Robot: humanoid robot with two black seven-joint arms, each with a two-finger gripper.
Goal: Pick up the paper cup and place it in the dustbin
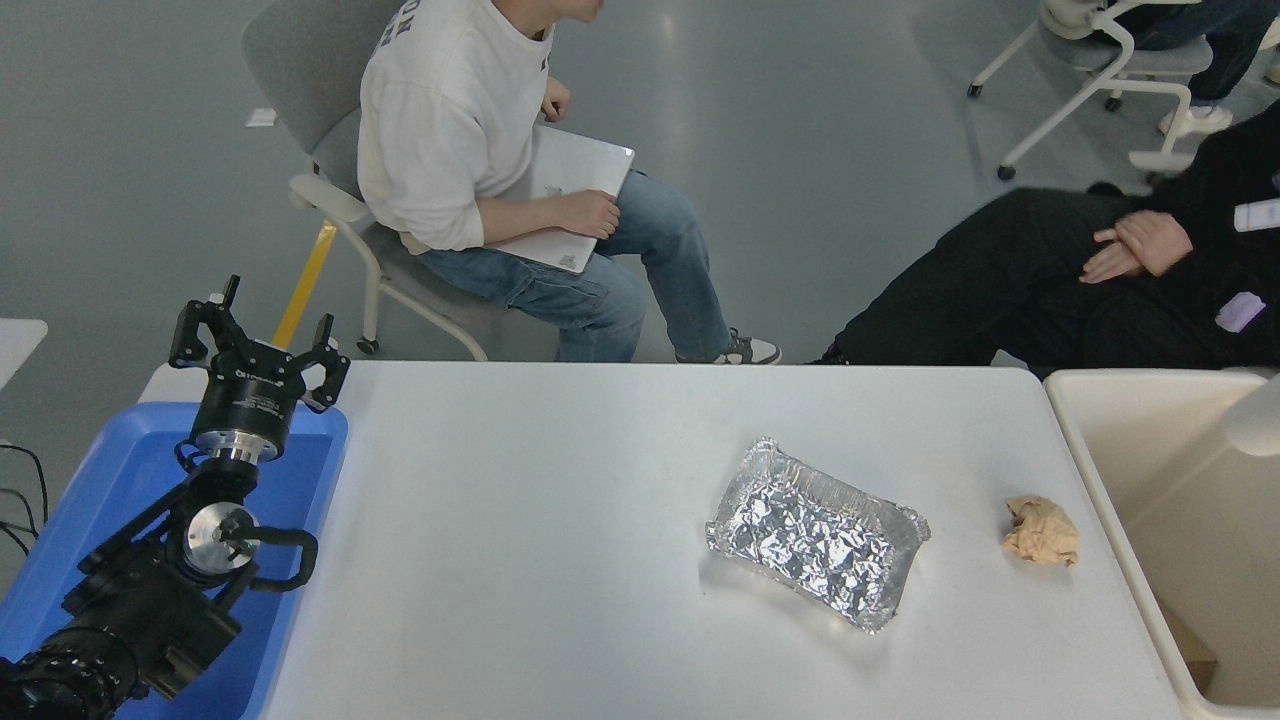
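Paper cup [1258, 416] blurred at right edge, over dustbin [1085, 455]. Right end effector out of view. Left end effector [258, 352] parked lower left, fingers spread.

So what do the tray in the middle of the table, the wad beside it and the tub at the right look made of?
The foil tray looks like thin aluminium: silver, crinkled and glinting. The wad seems to be crumpled tan paper, matte and creased. The dustbin appears to be moulded plastic: cream, with smooth walls and a thick rim.
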